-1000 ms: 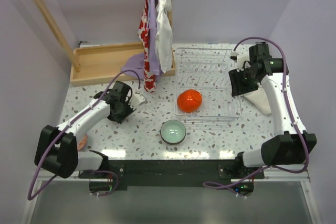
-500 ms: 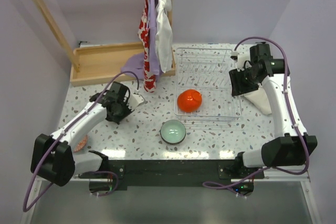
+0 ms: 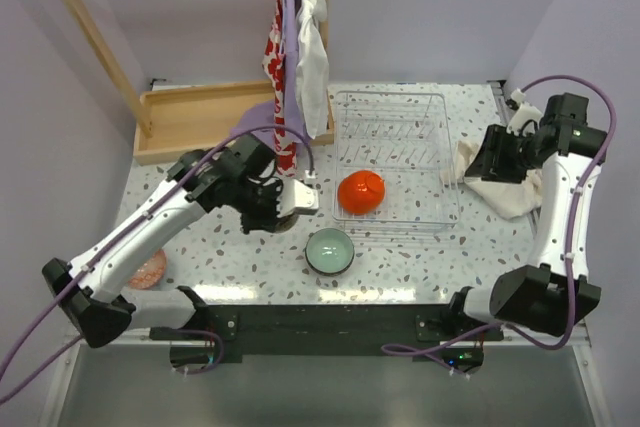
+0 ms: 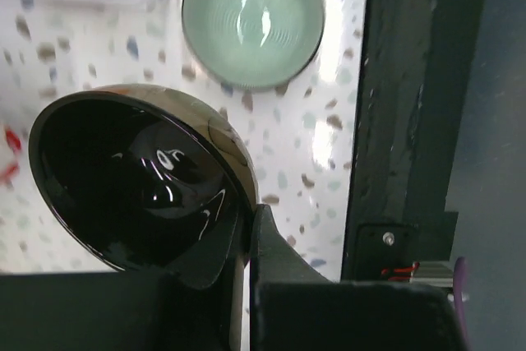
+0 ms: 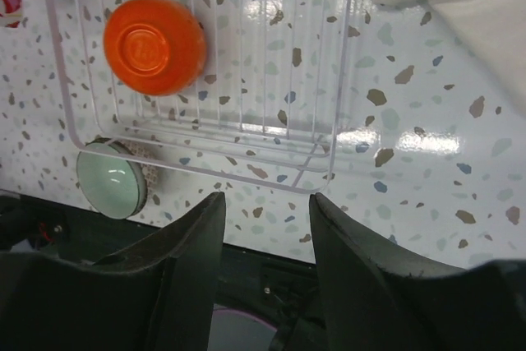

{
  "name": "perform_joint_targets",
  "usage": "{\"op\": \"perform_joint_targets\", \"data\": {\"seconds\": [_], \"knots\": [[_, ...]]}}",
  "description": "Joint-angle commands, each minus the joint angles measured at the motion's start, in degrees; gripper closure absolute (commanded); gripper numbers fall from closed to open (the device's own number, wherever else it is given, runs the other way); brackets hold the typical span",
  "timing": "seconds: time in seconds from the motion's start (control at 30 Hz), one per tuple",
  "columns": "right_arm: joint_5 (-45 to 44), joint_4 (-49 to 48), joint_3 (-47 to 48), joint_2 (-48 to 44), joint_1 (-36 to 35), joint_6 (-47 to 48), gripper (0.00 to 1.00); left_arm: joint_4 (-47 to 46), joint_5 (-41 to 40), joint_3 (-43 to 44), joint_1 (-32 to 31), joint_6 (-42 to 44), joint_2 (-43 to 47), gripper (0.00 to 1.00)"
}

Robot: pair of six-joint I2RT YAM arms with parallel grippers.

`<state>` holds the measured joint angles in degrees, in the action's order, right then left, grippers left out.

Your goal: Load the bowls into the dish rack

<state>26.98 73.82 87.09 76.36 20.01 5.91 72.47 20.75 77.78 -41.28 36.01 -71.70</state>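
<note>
White thin-wire dish rack [image 3: 400,132] holds an inverted glossy orange-red bowl [image 3: 360,191], a pale mint bowl [image 3: 329,250] sits just outside its near edge, the left gripper [image 4: 245,232] is clamped on a glossy black bowl [image 4: 131,178], and the right gripper [image 5: 265,228] has its jaws apart and empty.

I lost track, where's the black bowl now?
The black bowl is clamped by its rim in the left pincer, left of centre in the top view, beside the mint bowl.
</note>
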Motion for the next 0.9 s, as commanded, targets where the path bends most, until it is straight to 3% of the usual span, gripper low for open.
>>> {"op": "perform_joint_targets", "data": {"seconds": [0.0,0.1,0.3,0.5,0.63,0.67,0.73,0.77,0.8,0.87], "knots": [[6.77,-7.19,3.17,-4.81,-0.32,-3.01,0.44,-6.45,5.61,12.01,-7.06,-2.26,-8.86,1.00],[4.49,-10.62,4.40,-3.77,-0.23,-2.66,0.33,-11.98,6.23,17.82,-8.91,-2.08,-16.15,1.00],[2.38,-6.06,9.76,1.42,-0.32,0.24,0.28,-23.94,10.97,29.06,-10.75,-7.60,-31.18,1.00],[3.78,-4.48,9.60,2.30,-0.24,4.02,0.36,-30.62,15.98,44.45,-11.19,-16.14,-45.08,1.00],[7.36,-3.51,5.39,3.27,-0.23,2.34,0.47,-36.23,24.48,48.09,-9.80,-21.14,-50.81,1.00],[7.47,-4.38,4.24,2.75,-0.23,1.74,0.48,-45.04,31.21,45.82,-9.09,-23.94,-50.73,1.00],[5.98,-6.58,2.48,2.13,-0.32,-0.54,0.49,-57.72,37.13,35.81,-7.25,-38.59,-49.24,1.00],[5.28,-6.24,3.08,2.39,-0.32,-0.55,0.49,-75.19,38.56,31.60,-6.72,-49.09,-47.32,1.00],[4.93,-5.80,3.96,2.57,-0.24,-0.64,0.49,-84.07,39.01,22.77,-6.19,-53.89,-46.35,1.00],[3.70,-5.00,6.33,2.31,-0.23,0.15,0.49,-103.82,39.10,16.90,-5.48,-61.99,-45.98,1.00]]}}
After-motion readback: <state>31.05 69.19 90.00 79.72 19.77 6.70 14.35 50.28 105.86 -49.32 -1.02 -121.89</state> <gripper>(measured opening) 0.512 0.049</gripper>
